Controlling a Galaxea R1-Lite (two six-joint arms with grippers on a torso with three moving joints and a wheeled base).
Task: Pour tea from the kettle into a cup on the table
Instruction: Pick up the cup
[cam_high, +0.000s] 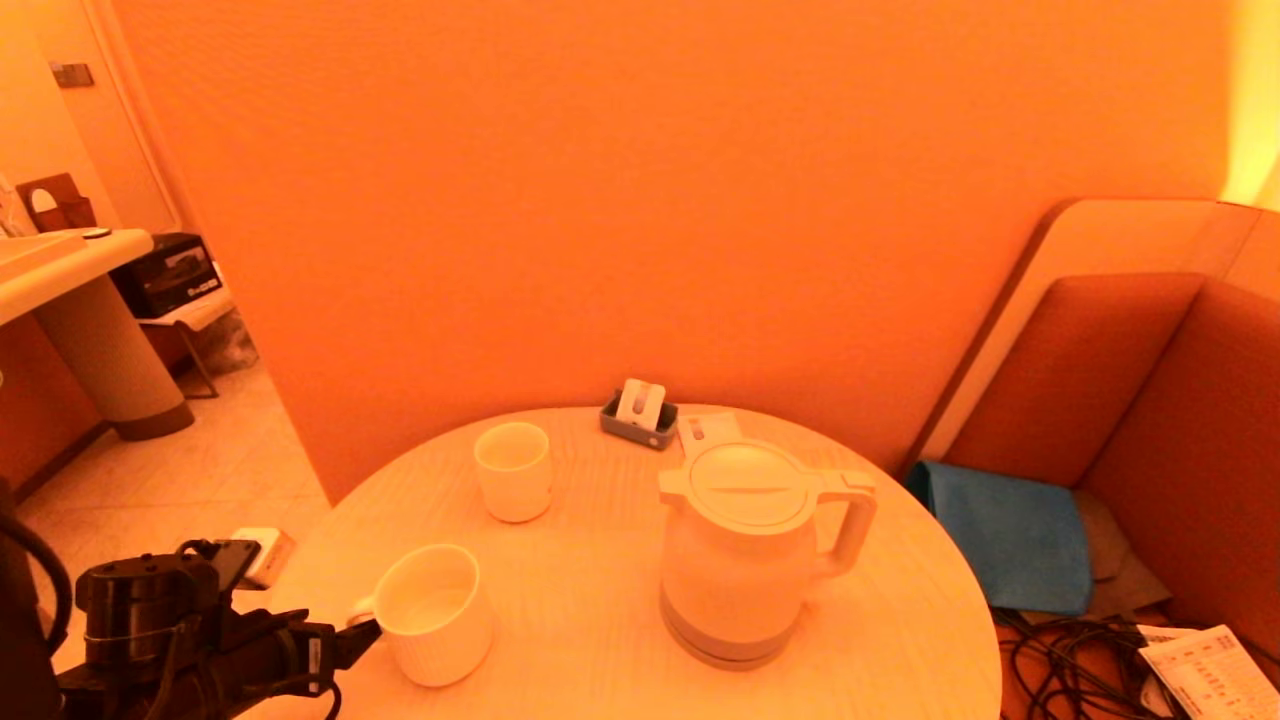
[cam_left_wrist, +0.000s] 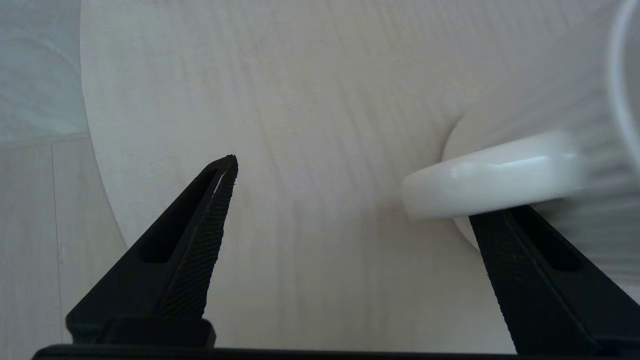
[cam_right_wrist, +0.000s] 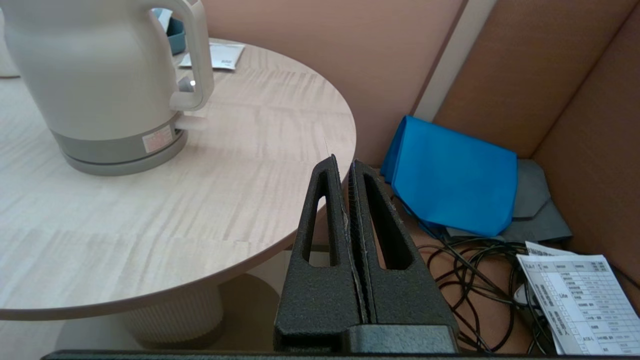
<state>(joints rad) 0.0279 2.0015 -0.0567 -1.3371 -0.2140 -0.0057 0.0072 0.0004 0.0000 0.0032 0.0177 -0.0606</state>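
The white kettle (cam_high: 745, 560) (cam_right_wrist: 95, 75) stands upright on the right half of the round pale-wood table (cam_high: 600, 600), handle toward the right. The small handleless cup (cam_high: 512, 470) stands upright behind and to the left of it. My left gripper (cam_high: 355, 640) (cam_left_wrist: 355, 187) is at the table's front left edge, open wide, beside the handle of a wider white mug (cam_high: 435, 610). That handle (cam_left_wrist: 490, 180) lies across one fingertip; nothing is gripped. My right gripper (cam_right_wrist: 345, 161) is shut and empty, above table height beside the table's right edge, out of the head view.
A small grey tray (cam_high: 640, 410) and a paper packet (cam_high: 705, 430) lie at the table's far edge. To the right, a padded bench holds a blue cloth (cam_high: 1010, 535), with cables (cam_right_wrist: 475, 280) and a printed sheet (cam_right_wrist: 580, 300) on the seat.
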